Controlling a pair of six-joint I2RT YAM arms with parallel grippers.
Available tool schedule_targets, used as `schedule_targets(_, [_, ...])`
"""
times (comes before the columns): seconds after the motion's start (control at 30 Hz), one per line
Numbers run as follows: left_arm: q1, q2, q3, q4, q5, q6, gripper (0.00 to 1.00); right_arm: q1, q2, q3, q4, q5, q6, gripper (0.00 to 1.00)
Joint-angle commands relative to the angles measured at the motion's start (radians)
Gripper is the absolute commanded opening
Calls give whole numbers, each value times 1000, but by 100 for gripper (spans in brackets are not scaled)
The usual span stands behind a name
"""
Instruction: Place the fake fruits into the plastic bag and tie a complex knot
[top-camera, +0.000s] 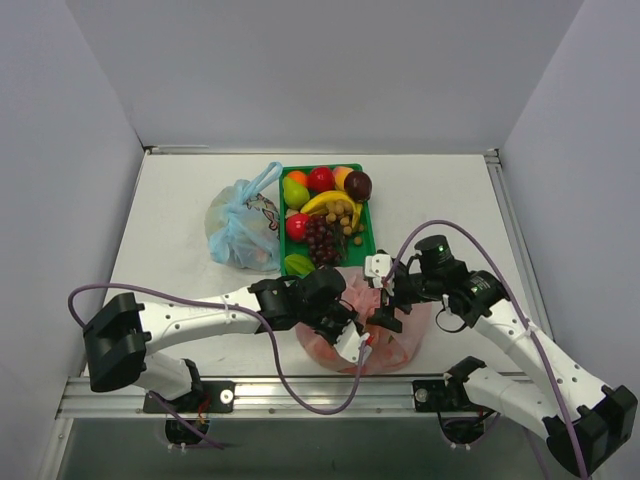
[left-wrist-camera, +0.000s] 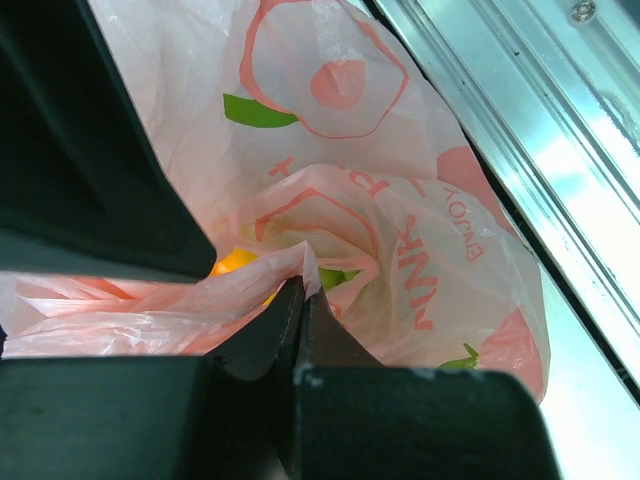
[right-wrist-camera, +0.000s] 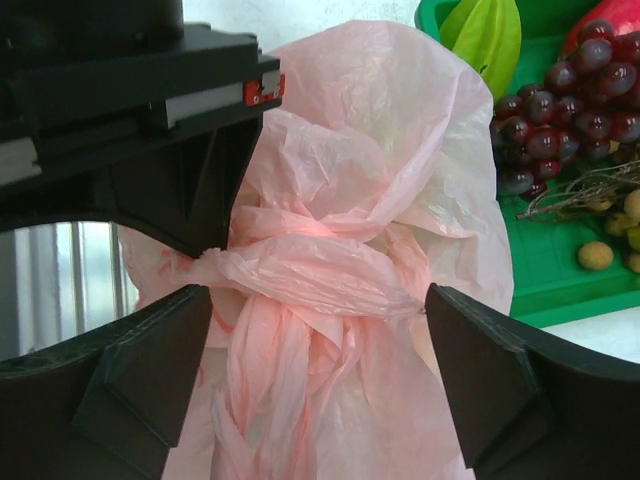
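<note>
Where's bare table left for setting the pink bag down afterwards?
Bare table right of the green tray, behind the right arm, and another patch left of the blue bag out to the table edge. Front centre is crowded: both arms meet over the pink bag.

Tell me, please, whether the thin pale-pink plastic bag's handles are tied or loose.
Not tied yet: the pale-pink plastic bag is gathered at its top in a bunched, twisted pink knot still being made, clear in the right wrist view.

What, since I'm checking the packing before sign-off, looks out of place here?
The plastic bag is already being tied with a knot, yet many fake fruits sit unpacked in the green tray behind it. Nothing looks spilled or damaged.
</note>
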Motion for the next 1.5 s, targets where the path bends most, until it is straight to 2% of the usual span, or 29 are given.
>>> schedule_targets(0.0, [7, -46, -9, 38, 58, 11, 0, 20, 0, -14, -26, 29, -132, 90])
schedule_targets(0.1, [9, -51, -6, 31, 74, 17, 0, 28, 21, -20, -4, 62, -162, 79])
schedule_targets(0.17, [10, -54, -4, 23, 84, 20, 0, 30, 26, -26, 2, 87, -195, 79])
schedule_targets(0.27, [12, -59, 0, 8, 109, 26, 0, 33, 30, -34, 45, 124, -183, 82])
schedule_targets(0.3, [12, -59, 3, 6, 113, 33, 0, 33, 32, -37, 71, 128, -180, 87])
schedule_targets(0.4, [13, -57, 10, -15, 140, 46, 0, 39, 32, -55, 127, 151, -177, 93])
schedule_targets(0.63, [26, -49, 36, -74, 199, 62, 0, 51, 56, -61, 203, 147, -188, 98])
schedule_targets(0.67, [26, -49, 39, -78, 207, 62, 0, 54, 67, -60, 212, 145, -186, 95])
schedule_targets(0.7, [24, -46, 40, -81, 207, 63, 0, 57, 75, -57, 210, 141, -188, 86])
schedule_targets(0.73, [24, -45, 43, -84, 207, 63, 0, 60, 81, -57, 209, 133, -189, 73])
schedule_targets(0.77, [24, -42, 49, -86, 201, 60, 0, 62, 92, -52, 213, 133, -183, 43])
schedule_targets(0.87, [21, -29, 54, -86, 175, 43, 0, 62, 118, -21, 209, 164, -81, 0])
schedule_targets(1.0, [18, -3, 43, -49, 65, -41, 0, 19, 118, 64, 129, 89, 97, 0])
schedule_targets(1.03, [15, -2, 30, -14, 2, -79, 0, -4, 104, 71, 106, 23, 181, 0])
schedule_targets(1.13, [3, -8, -2, 35, -95, -90, 0, -26, 84, 77, 97, -34, 335, 0])
schedule_targets(1.17, [-8, -8, -19, 58, -127, -86, 0, -38, 75, 74, 95, -52, 432, 0])
schedule_targets(1.27, [-45, -5, -56, 142, -251, -82, 0, -50, 46, 40, 111, -112, 560, 0])
schedule_targets(1.3, [-52, 7, -59, 173, -277, -101, 0, -58, 35, 26, 121, -126, 650, 0])
schedule_targets(1.43, [-69, 49, -73, 213, -395, -131, 0, -93, -26, -27, 183, -169, 847, 0])
schedule_targets(1.47, [-71, 61, -84, 225, -469, -141, 0, -101, -49, -43, 197, -174, 881, 0])
